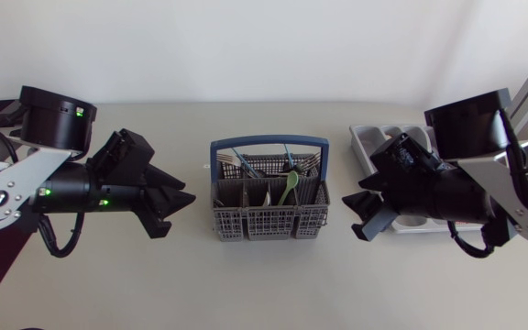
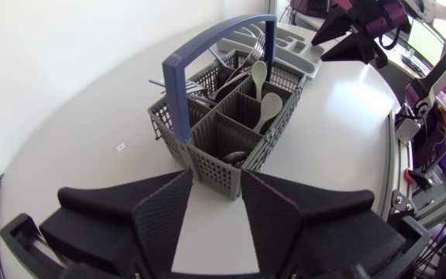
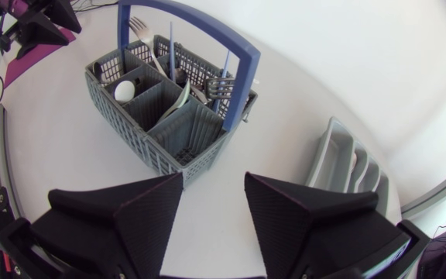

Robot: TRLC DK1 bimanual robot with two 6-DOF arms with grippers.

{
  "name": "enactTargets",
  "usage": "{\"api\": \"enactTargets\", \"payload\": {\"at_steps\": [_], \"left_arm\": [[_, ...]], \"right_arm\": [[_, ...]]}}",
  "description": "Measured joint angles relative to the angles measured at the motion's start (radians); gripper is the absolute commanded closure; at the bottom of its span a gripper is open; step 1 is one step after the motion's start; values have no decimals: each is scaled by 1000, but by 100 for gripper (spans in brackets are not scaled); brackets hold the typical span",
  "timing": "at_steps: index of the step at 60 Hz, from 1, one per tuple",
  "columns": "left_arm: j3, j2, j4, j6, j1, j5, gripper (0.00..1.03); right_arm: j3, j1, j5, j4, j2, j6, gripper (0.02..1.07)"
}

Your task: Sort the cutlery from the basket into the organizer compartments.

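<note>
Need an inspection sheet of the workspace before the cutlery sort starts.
Surface: table, pale and plain.
Job's things: basket mid-table, upright, holding forks and a green spoon; organizer to its right, partly under the right arm.
Clutter: dark maroon cloth or mat at the table's left edge.
Grippers: left tool and right tool open, empty, either side of the basket, not touching it.
Cables: black cables loop below each arm.
Surroundings: metal frame, a monitor and other equipment beyond the table.
</note>
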State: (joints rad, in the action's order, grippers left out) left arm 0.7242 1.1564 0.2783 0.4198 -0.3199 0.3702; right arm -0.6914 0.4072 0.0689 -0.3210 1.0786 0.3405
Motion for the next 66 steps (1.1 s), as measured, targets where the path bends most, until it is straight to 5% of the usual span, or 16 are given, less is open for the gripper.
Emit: {"api": "enactTargets", "payload": {"at_steps": [16, 42, 66], "left_arm": [[17, -2, 65, -10, -101, -33, 53], [397, 239, 339, -304, -282, -39, 53], [528, 433, 391, -396, -301, -39, 49]], "right_arm": [[2, 57, -26, -24, -34, -25, 37], [75, 57, -29, -43, -143, -26, 37], [92, 56, -29, -43, -158, -26, 35]]}}
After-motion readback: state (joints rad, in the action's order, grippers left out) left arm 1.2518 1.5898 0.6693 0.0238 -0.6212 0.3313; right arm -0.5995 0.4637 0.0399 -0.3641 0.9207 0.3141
